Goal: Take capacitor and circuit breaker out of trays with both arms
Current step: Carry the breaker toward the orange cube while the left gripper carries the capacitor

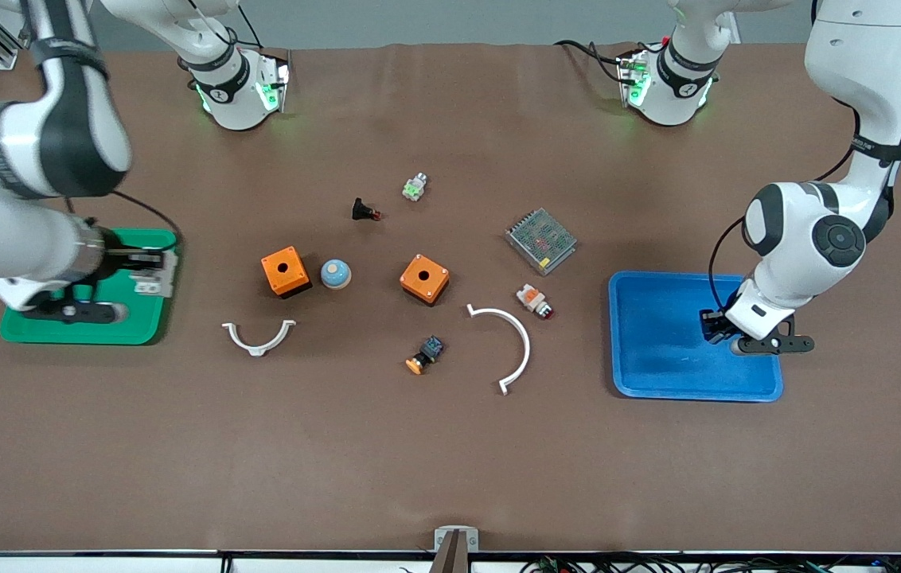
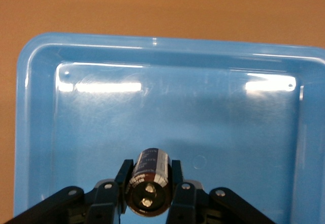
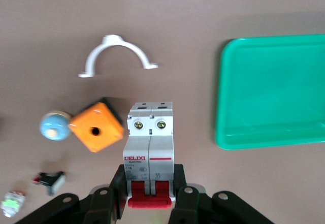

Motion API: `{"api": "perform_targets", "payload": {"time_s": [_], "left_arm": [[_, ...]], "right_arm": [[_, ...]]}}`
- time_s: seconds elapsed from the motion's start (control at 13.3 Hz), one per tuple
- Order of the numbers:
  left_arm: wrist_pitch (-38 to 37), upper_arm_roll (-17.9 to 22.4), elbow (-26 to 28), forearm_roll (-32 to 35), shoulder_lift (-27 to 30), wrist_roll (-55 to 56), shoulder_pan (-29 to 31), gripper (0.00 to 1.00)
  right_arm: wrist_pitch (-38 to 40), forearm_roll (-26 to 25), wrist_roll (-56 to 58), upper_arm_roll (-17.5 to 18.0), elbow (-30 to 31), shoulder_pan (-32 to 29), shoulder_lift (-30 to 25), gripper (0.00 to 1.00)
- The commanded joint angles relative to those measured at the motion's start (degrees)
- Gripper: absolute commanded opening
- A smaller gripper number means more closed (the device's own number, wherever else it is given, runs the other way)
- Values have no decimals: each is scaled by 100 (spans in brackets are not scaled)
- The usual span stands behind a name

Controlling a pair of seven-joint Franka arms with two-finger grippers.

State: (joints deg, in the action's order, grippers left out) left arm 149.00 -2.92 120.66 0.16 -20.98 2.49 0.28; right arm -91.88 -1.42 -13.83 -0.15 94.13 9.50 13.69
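My left gripper (image 1: pixel 717 328) is over the blue tray (image 1: pixel 657 358) at the left arm's end of the table. It is shut on the capacitor (image 2: pixel 149 181), a small black cylinder with a silvery end, held well above the tray floor (image 2: pixel 203 122) between the fingers (image 2: pixel 124 176). My right gripper (image 1: pixel 144 270) is over the edge of the green tray (image 1: pixel 60 330) at the right arm's end. It is shut on the breaker (image 3: pixel 150 148), a white-grey block with a red lever; the breaker also shows in the front view (image 1: pixel 156 274). The green tray (image 3: pixel 269 92) holds nothing.
In the table's middle lie two orange boxes (image 1: pixel 285 271) (image 1: pixel 424 278), a blue dome (image 1: pixel 335 274), two white curved clamps (image 1: pixel 259 336) (image 1: pixel 510 338), a meshed metal box (image 1: pixel 540 240), an orange-white cylinder (image 1: pixel 534 301), a black button part (image 1: pixel 365 211) and an orange-tipped button (image 1: pixel 426 354).
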Motion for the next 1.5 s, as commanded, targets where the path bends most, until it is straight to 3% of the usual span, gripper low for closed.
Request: {"api": "perform_targets", "payload": {"time_s": [0.0,0.23,0.68,1.43], "left_arm": [[-309,-252,72,28,366,198,-1,0],[-521,-709,63,19,621,663,-1,0],[-715,-1588,54,28,674,1911,-36,0],[-768,-1651,45,107,525,3546,-1055,0]], "right_arm": [[-250,107,-820,-73,-150,699,273,21],[-864,546,-1078,-82,-141,1149,695,21],[-1902,582,-1131,-82,-132,1625,1433,21],[-2870,828,-1157,-82,-106,1950,2260,22]]}}
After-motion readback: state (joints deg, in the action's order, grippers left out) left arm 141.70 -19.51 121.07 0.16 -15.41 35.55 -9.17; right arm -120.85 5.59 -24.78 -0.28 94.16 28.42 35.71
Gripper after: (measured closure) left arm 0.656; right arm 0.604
